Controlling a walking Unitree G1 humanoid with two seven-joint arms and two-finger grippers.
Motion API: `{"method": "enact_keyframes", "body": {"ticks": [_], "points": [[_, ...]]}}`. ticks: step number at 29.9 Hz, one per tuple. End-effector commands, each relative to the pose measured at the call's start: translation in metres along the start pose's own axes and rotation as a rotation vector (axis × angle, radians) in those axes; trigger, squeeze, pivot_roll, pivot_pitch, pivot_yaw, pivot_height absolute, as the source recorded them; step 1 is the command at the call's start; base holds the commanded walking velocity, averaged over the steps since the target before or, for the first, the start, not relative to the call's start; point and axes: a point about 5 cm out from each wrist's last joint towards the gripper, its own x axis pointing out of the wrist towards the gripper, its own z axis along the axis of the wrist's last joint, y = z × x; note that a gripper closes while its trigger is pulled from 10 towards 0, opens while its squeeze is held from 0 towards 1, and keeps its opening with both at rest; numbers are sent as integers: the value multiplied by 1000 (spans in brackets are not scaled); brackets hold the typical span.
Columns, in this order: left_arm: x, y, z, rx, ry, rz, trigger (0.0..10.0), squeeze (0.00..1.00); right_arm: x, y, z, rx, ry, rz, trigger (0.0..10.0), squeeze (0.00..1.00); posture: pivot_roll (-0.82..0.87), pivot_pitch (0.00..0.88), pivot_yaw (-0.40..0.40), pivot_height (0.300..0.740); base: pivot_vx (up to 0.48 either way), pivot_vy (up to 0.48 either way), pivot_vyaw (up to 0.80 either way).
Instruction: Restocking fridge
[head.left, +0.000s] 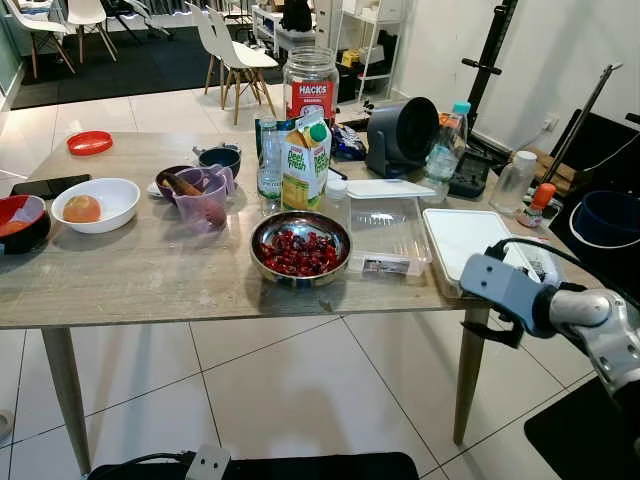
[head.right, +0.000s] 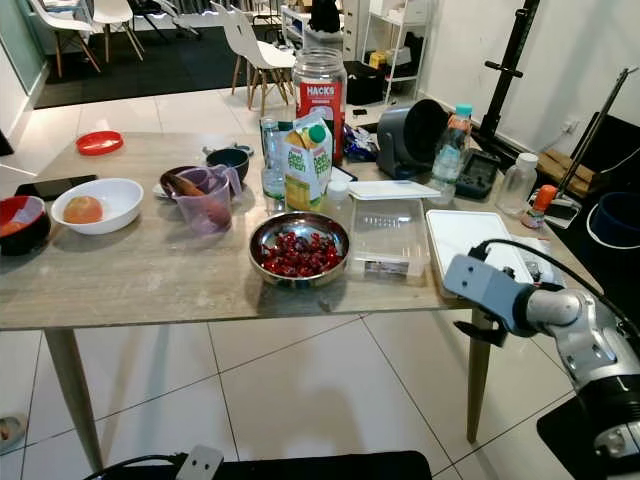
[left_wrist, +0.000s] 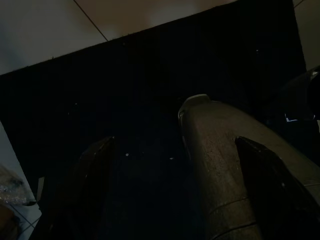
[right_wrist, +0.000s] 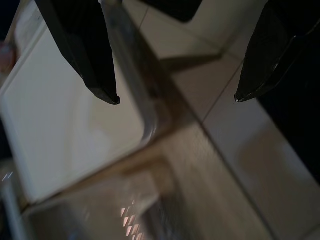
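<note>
a: where's the stuff for the fridge?

b: all on the wooden table (head.left: 150, 275). a steel bowl of red berries (head.left: 300, 248) sits near the front edge, a juice carton (head.left: 306, 165) stands upright just behind it, and a clear lidded container (head.left: 388, 235) lies just beside the bowl on the robot's right. a white tray (head.left: 462, 240) is at the table's right end.

a: and the right gripper (right_wrist: 175, 95)?

b: it hangs over the table's front right corner, above the tray's edge and the tiled floor. the wrist view shows its two black fingers (right_wrist: 82, 47) spread wide apart, holding nothing.

a: left gripper (left_wrist: 170, 165)?

b: idle in the dark over something black. its fingers look parted, nothing between them.

a: anything else on the table?

b: a white bowl with an orange fruit (head.left: 95, 205), a purple cup (head.left: 203, 200), a tall jar (head.left: 311, 85).
</note>
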Motion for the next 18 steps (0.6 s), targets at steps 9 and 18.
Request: {"method": "enact_keyframes", "body": {"ticks": [9, 18], "points": [[-3, -6, -22, -27, 88, -15, 10000, 0, 15, 0, 2, -60, 77, -15, 10000, 0, -48, 0, -42, 740, 0, 0, 0], [-3, -7, -23, -28, 89, -15, 10000, 0, 23, 4, 1, -70, 133, 8, 10000, 0, -40, 0, -48, 740, 0, 0, 0]]}}
